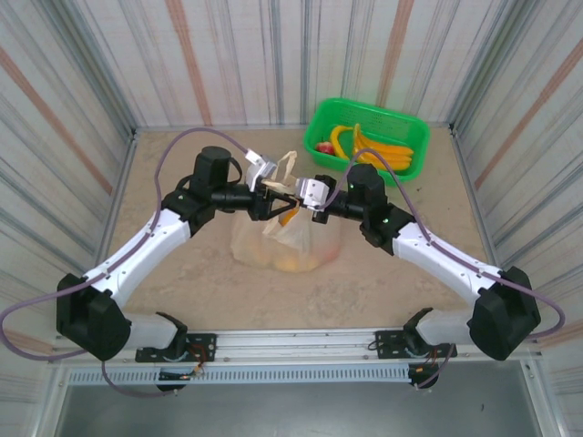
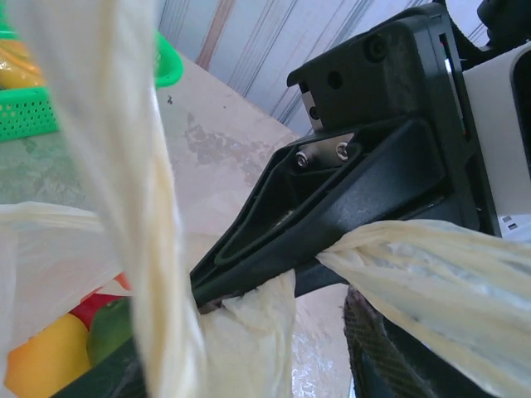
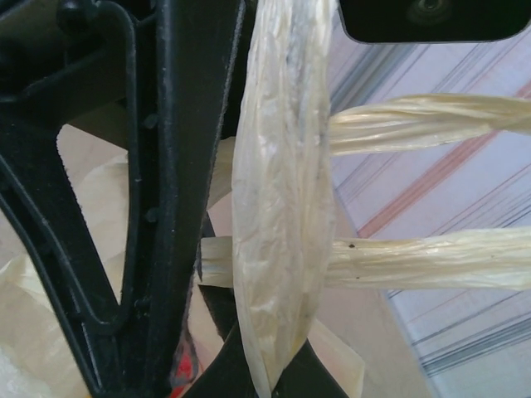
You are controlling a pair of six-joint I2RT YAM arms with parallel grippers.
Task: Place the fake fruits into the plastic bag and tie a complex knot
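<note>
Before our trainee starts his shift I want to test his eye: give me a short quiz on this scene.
1. True or false: the bag is empty.
2. What lies in the basket? A: bananas and a red fruit. B: the bag. C: nothing.
3. Which gripper is shut on a handle?
Key: 1 false, fruits show inside it; 2 A; 3 the right gripper.
</note>
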